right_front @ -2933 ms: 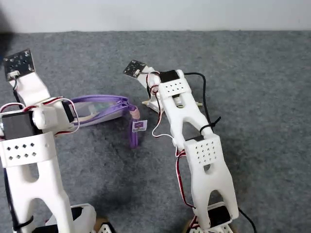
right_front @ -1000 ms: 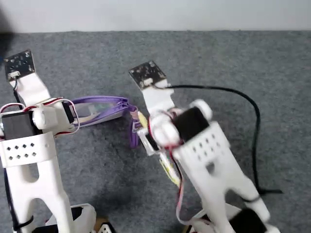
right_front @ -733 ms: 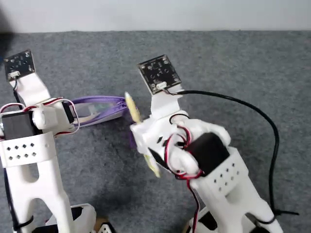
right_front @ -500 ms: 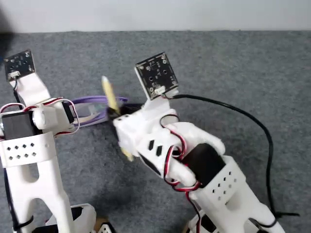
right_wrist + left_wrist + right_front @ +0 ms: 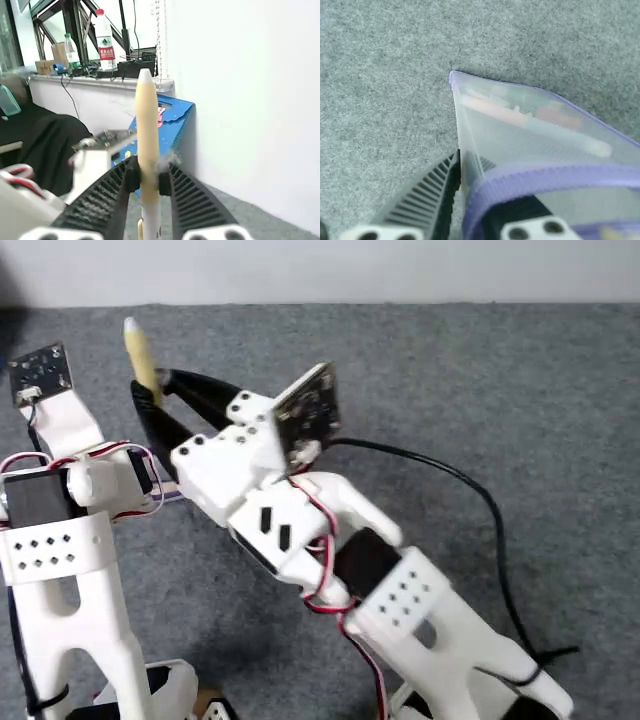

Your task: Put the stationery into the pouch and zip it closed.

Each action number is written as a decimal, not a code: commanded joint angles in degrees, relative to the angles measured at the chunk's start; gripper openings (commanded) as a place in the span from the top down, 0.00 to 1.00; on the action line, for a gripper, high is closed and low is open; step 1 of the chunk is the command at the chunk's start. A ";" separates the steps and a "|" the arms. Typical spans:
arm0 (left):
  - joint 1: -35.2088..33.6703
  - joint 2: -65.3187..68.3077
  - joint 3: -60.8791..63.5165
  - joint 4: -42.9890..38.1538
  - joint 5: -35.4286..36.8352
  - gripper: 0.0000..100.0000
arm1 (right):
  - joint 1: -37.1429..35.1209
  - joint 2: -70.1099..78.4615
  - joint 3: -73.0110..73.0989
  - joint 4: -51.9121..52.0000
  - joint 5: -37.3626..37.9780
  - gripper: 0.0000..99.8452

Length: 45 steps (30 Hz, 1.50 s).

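- Grey carpet covers the whole table, and the two white arms stand on it side by side.
- Right arm leans across toward the left arm, and the right gripper hangs high above the carpet.
- Pouch is transparent with a purple zipper band. The left gripper has its jaws closed on the wall of the pouch near the mouth, one finger on each side.
- Cream pen (or a pencil, I cannot tell which) stands almost upright, clamped between the jaws of the right gripper and well apart from the pouch.
- Through the clear wall a pinkish stick and a white one lie inside, so I judge that part of the stationery is already packed.
- What is left, in my judgement: lower the pen into the mouth, release it, then pull the zipper shut. I cannot tell how wide the mouth is open.
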 commanded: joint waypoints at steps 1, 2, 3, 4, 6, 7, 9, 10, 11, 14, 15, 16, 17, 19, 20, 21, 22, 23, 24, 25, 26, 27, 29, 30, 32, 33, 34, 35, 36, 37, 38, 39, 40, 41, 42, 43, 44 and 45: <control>0.00 -0.79 -2.59 -0.09 0.62 0.99 | -0.40 1.54 2.37 -6.20 3.08 0.99; 0.00 -0.79 -2.59 -0.09 0.62 0.99 | -0.40 1.80 3.87 -7.43 3.43 0.99; -0.09 -0.79 -2.59 -0.09 0.62 0.99 | -0.40 1.89 5.63 -8.66 3.60 0.99; -0.18 -0.79 -2.59 -0.09 0.62 0.99 | -0.57 1.45 7.30 -9.45 3.87 0.99; -0.35 -0.79 -2.59 -0.09 0.62 0.99 | -0.57 0.40 10.02 -9.80 4.31 0.99; -0.35 -0.79 -2.59 -0.09 0.62 0.99 | -0.57 -0.13 11.43 -9.71 4.75 0.99; -0.35 -0.79 -2.59 -0.09 0.62 0.99 | -0.57 -1.54 13.89 -7.78 5.89 0.97; -0.35 -0.79 -2.59 -0.18 0.62 0.99 | -0.57 -2.51 14.51 -5.14 6.24 0.95; -0.35 -0.79 -2.59 -0.18 0.62 0.99 | -0.57 -3.47 14.59 -1.89 5.98 0.92; -0.26 -0.79 -2.59 -0.18 0.62 0.99 | -0.48 -6.55 14.33 5.67 4.48 0.80; -0.26 -0.79 -2.59 -0.18 0.62 0.99 | -0.40 -7.60 14.33 7.16 4.31 0.78; -0.35 -0.79 -2.59 -0.18 0.62 0.99 | -0.22 -8.66 14.33 8.40 4.31 0.78; -0.35 -0.79 -2.59 -0.18 0.62 0.99 | 0.40 -9.80 14.33 9.36 3.96 0.79; -0.35 -0.79 -2.59 -0.18 0.62 0.99 | 1.45 -11.82 14.33 10.77 3.16 0.82; -0.35 -0.79 -2.59 -0.18 0.62 0.99 | 2.24 -12.97 14.33 11.56 3.16 0.83; -0.26 -0.79 -2.59 -0.18 0.62 0.99 | 3.21 -14.02 14.33 12.53 3.16 0.84; -0.26 -0.79 -2.59 -0.18 0.62 0.99 | 4.18 -15.25 14.33 13.67 3.16 0.85; -0.18 -0.79 -2.59 -0.18 0.62 0.99 | 5.41 -16.57 14.33 15.08 3.16 0.85; -0.18 -0.79 -2.59 -0.18 0.62 0.99 | 6.64 -17.98 14.33 17.10 3.16 0.85; -0.26 -0.79 -2.51 -0.18 0.62 0.99 | 7.87 -19.38 14.33 19.65 3.16 0.85; -0.35 -0.79 -2.42 -0.18 0.62 0.99 | 8.92 -20.70 14.33 22.64 3.08 0.85; -0.35 -0.79 -2.42 -0.18 0.62 0.99 | 9.80 -21.93 14.33 25.63 2.81 0.85; -0.35 -0.79 -2.42 -0.18 0.62 0.99 | 11.38 -23.69 14.33 31.69 0.00 0.85; -0.35 -0.79 -2.42 -0.18 0.62 0.99 | 11.56 -24.40 14.42 34.24 -1.58 0.85; -0.35 -0.79 -2.42 -0.18 0.62 0.99 | 11.30 -24.84 14.68 37.85 -3.60 0.85; -0.35 -0.79 -2.42 -0.18 0.62 0.99 | 10.95 -24.75 14.77 38.81 -4.22 0.85; -0.26 -0.79 -2.42 -0.18 0.62 0.99 | 10.33 -24.57 15.12 39.34 -4.57 0.85; -0.18 -0.79 -2.42 -0.18 0.62 0.99 | 9.80 -24.31 16.09 39.16 -4.57 0.85; -0.18 -0.79 -2.42 -0.18 0.62 0.99 | 9.45 -23.60 17.23 38.64 -4.40 0.85; -0.09 -0.79 -2.42 -0.18 0.62 0.99 | 9.27 -22.64 18.29 37.93 -4.40 0.85; -0.09 -0.79 -2.42 -0.18 0.62 0.99 | 9.27 -21.58 19.34 36.97 -4.40 0.85; -0.09 -0.79 -2.42 -0.18 0.62 0.99 | 9.54 -20.26 19.96 35.74 -4.31 0.85; -0.09 -0.79 -2.42 -0.18 0.62 0.99 | 9.54 -18.86 20.48 34.51 -4.22 0.85; -0.09 -0.79 -2.42 -0.18 0.62 0.99 | 9.63 -17.36 20.75 33.19 -3.78 0.85; -0.09 -0.79 -2.42 -0.18 0.62 0.99 | 9.63 -15.87 20.84 31.87 -2.64 0.85; -0.09 -0.79 -2.42 -0.18 0.62 0.99 | 9.63 -14.37 20.92 30.11 -1.76 0.85; -0.09 -0.79 -2.42 -0.18 0.62 0.99 | 9.63 -12.97 20.92 28.35 -1.05 0.85; -0.09 -0.79 -2.42 -0.18 0.62 0.99 | 9.63 -11.56 20.92 26.95 -0.62 0.85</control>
